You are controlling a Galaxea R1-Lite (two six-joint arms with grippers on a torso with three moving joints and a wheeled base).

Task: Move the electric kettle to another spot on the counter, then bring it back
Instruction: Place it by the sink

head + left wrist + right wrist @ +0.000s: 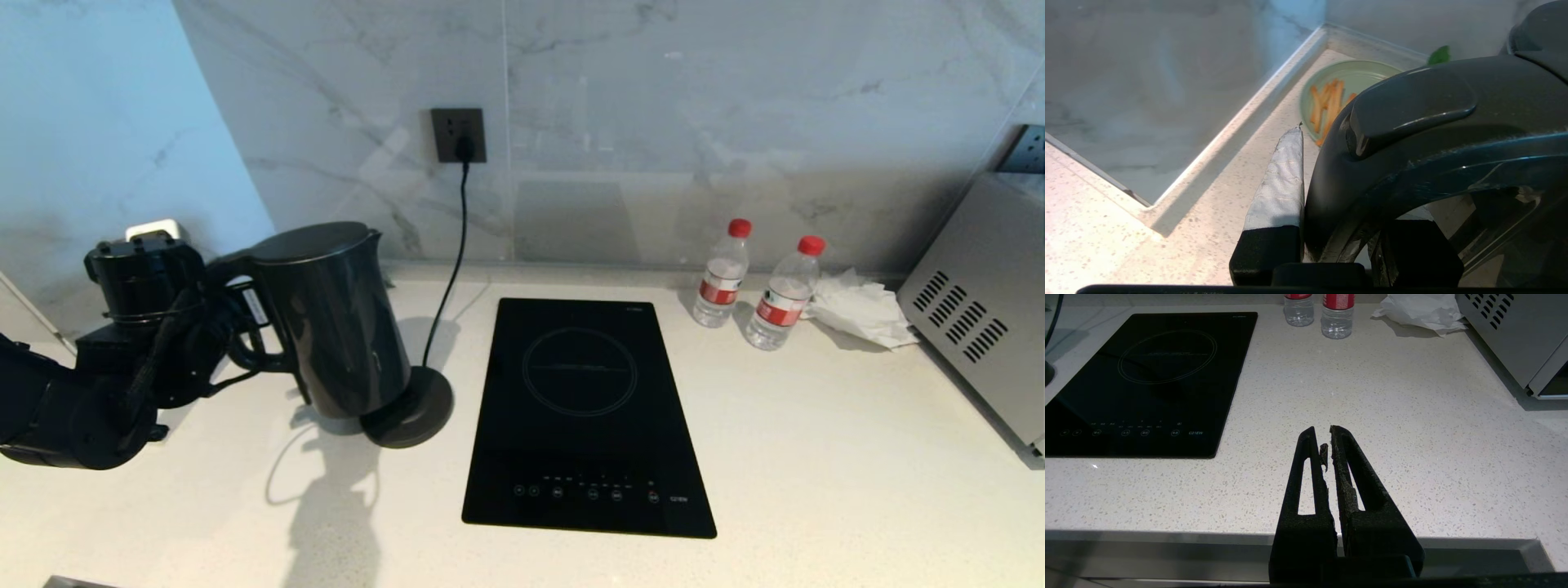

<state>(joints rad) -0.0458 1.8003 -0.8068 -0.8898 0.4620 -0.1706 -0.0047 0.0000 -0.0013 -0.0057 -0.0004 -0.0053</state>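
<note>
The glossy black electric kettle is upright at the left of the off-white speckled counter. Its bottom covers the left edge of the round black base disc; I cannot tell whether it rests there or hangs just above. My left gripper is shut on the kettle's loop handle from the left. One tape-wrapped finger presses the handle's outside, and the other reaches through the loop. My right gripper is shut on nothing above the counter's front edge, right of the hob.
A black induction hob lies mid-counter. Two red-capped water bottles, crumpled tissue and a silver appliance stand at the right. The base's cord runs up to a wall socket. A green plate of fries sits in the corner.
</note>
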